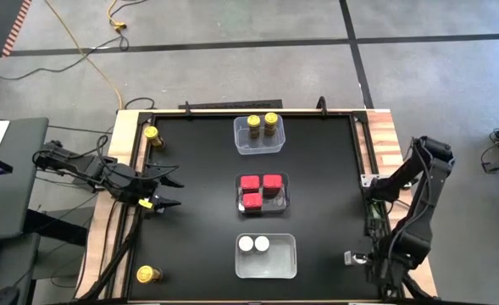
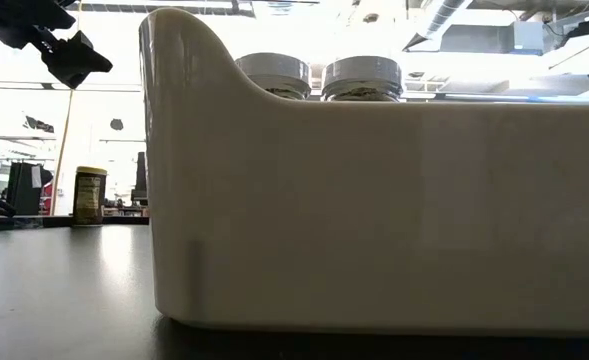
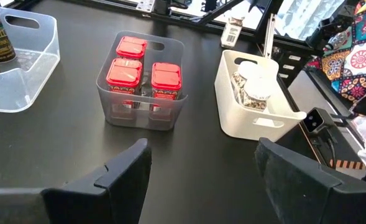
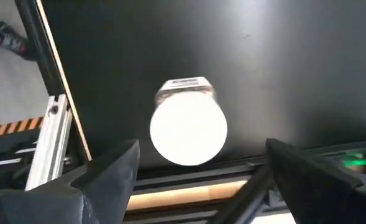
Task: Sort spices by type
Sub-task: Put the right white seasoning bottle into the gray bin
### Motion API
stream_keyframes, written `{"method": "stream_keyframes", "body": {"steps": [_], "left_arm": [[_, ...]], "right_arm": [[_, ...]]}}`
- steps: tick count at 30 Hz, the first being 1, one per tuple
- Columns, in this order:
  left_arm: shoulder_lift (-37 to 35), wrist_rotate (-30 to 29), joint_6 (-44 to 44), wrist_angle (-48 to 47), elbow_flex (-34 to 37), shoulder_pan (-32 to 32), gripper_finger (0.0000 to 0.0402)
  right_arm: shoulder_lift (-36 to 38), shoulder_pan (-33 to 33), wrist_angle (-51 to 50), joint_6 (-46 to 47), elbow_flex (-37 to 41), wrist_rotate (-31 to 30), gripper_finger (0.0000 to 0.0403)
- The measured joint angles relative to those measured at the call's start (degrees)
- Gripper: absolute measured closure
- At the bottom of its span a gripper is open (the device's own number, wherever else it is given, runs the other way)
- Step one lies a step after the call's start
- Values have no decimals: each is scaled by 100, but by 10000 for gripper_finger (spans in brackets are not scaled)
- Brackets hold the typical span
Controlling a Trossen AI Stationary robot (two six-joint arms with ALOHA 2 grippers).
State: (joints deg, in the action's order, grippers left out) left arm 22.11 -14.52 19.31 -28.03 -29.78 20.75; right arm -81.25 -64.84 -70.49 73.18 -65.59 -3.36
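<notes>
Your right gripper (image 4: pixel 195 171) hangs at the right edge of the black surface (image 1: pixel 317 186), its jaws spread wide and empty, directly above a white-capped round jar (image 4: pixel 189 127) standing alone near that edge. To take it well, judge the cap centred between the two fingers before you descend, lower straight down, and close on the jar's body below the cap so that it cannot tip. Your left gripper (image 1: pixel 169 191) waits at the left edge of the surface, jaws apart and holding nothing. Three tubs stand in a line down the middle of the surface. The clear rectangular plastic tub (image 1: pixel 258 135) at the far end holds two yellow-capped amber round jars (image 1: pixel 262 124). The small clear plastic tub (image 3: pixel 143 81) in the middle holds three red boxy tins (image 3: pixel 142 71), standing close together. The white plastic tub (image 3: pixel 254 102) at the near end holds two white-capped jars (image 1: pixel 253 244) side by side, with room left beside them; this is the likely home for the jar under your right gripper. Two further yellow-capped amber jars stand unsorted on the surface's left edge, one (image 1: pixel 152 135) towards the far corner, one (image 1: pixel 147 274) towards the near corner.
</notes>
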Motion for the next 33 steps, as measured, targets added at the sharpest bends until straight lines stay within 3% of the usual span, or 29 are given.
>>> {"method": "stream_keyframes", "body": {"steps": [21, 25, 31, 33], "left_arm": [[0, 0, -2, 4, -2, -1, 125], [0, 0, -2, 2, -2, -1, 125], [-1, 0, -2, 0, -4, -1, 125], [-2, 0, -2, -2, -4, 0, 125]], "right_arm": [[-15, 156, 1458, -619, 1119, 25, 36], [-15, 273, 1509, -721, 1256, 62, 72], [-14, 608, 1611, -728, 1297, 623, 184], [-13, 765, 1628, -652, 1295, 827, 185]]}}
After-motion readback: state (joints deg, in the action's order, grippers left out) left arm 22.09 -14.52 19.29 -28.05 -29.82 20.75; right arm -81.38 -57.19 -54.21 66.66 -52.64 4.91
